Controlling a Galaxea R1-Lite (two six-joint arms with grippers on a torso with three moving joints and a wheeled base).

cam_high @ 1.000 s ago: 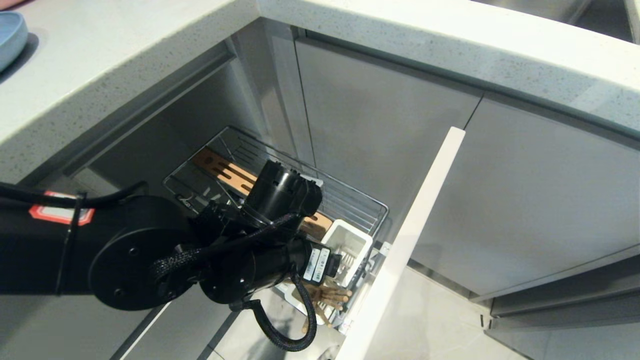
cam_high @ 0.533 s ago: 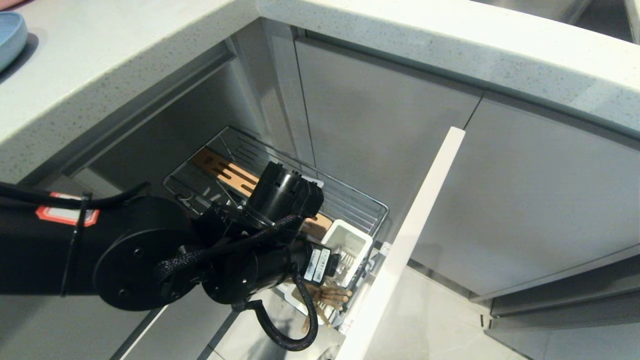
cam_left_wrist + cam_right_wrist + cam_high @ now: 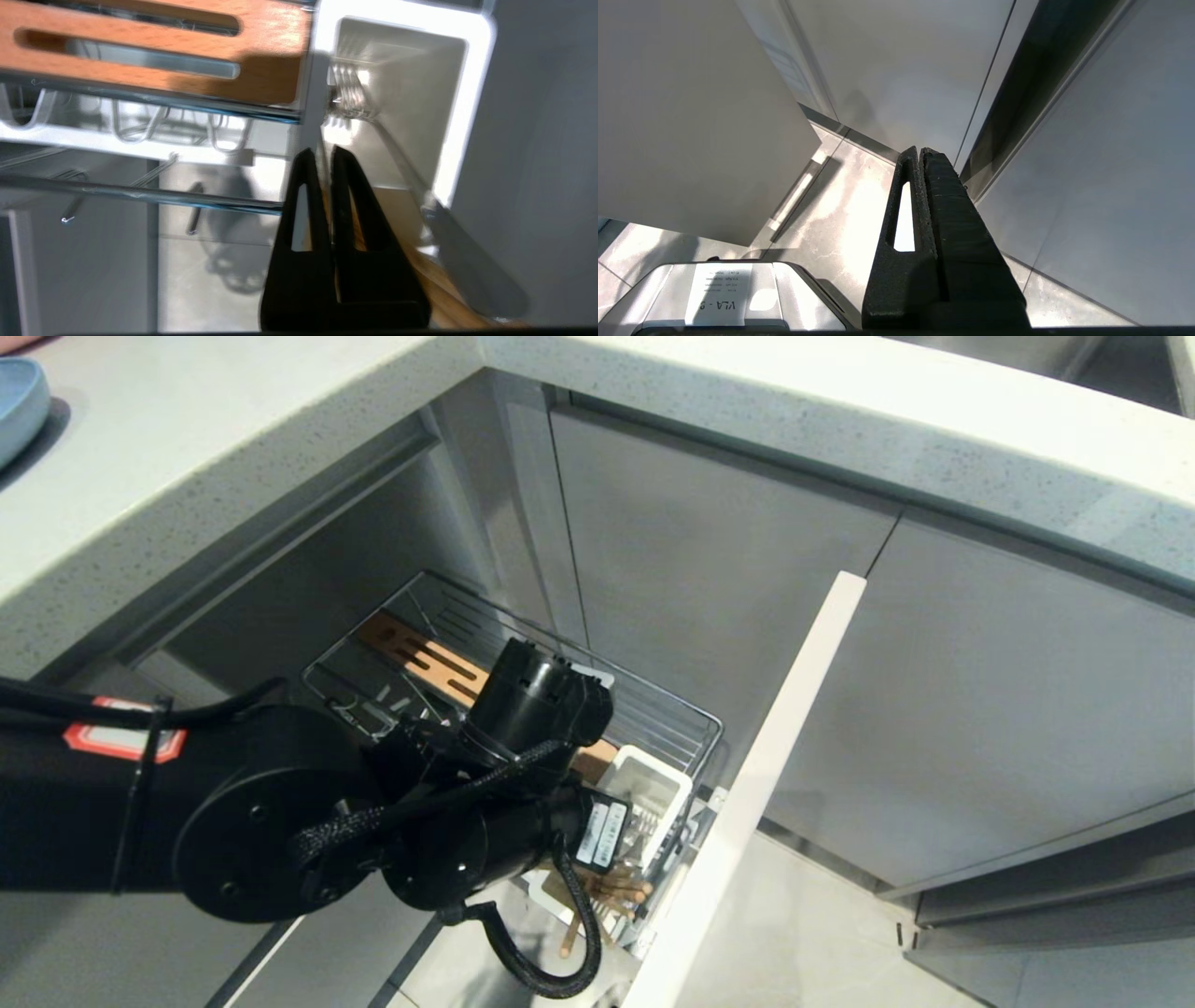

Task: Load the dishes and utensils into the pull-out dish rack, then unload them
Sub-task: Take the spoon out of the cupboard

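while a sticker (image 3: 718,305) reads "vla", the left end effector (image 3: 325,154) pinches chopsticks (image 3: 355,224) beside the utensil cup (image 3: 472,107).

Left claw (image 3: 323,156) pinching chopsticks (image 3: 355,224) beside utensil cup (image 3: 472,84).

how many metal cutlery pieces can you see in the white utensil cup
1 for sure: a fork leans in the white utensil cup, tines down inside, handle sticking out beside the left gripper. A second piece may be hidden behind the fingers.
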